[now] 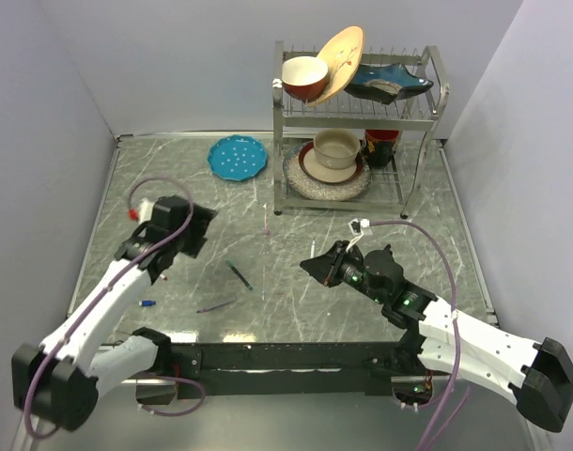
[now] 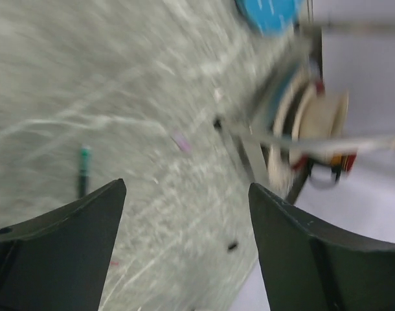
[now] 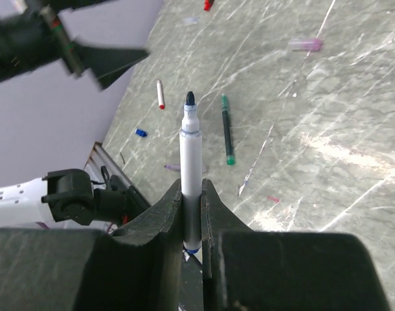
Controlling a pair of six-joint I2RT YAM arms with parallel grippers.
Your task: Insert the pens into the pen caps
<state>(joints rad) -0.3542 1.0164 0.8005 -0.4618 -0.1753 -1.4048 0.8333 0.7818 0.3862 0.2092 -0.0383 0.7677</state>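
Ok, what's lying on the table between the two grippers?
The dark green pen lies flat there, a thin purplish piece beside it; the top view shows both.

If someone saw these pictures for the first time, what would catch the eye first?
First, the right gripper clamping a white pen, whose bare dark tip sticks out beyond the fingers. Next, the crowded dish rack at the far side of the table, and the dark green pen lying near its middle.
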